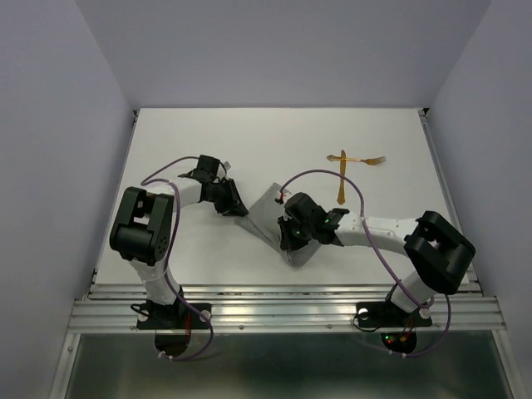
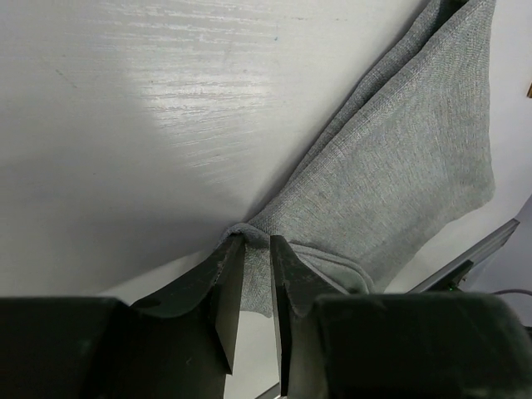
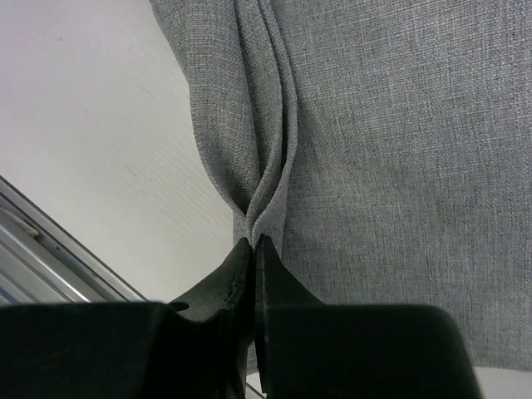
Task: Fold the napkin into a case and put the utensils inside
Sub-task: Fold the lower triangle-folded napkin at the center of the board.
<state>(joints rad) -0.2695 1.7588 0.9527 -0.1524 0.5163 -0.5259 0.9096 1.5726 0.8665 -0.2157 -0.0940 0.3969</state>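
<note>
Top external: napkin (image 1: 268, 208) stretching between my arms, centre of table (image 1: 166, 141). Left gripper (image 2: 258, 249) opening at its corner, right gripper (image 3: 253, 245) pinching a bunched fold. Cloth looking soft, light, floppy (sagging wherever unsupported), so I'm favouring corners and edges. Utensils (image 1: 353, 162) lying crossed.

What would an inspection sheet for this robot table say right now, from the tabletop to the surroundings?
Surface: white table, flat.
Job's things: grey napkin bunched between the two arms; two golden utensils lie crossed beyond it, not touching it.
Clutter: nothing seen.
Grippers: left gripper opening at a bunched napkin edge; right gripper pinching a pleat of it.
Cables: purple cables loop off both arms.
Surroundings: pale walls on three sides; metal rail at the near edge.
</note>
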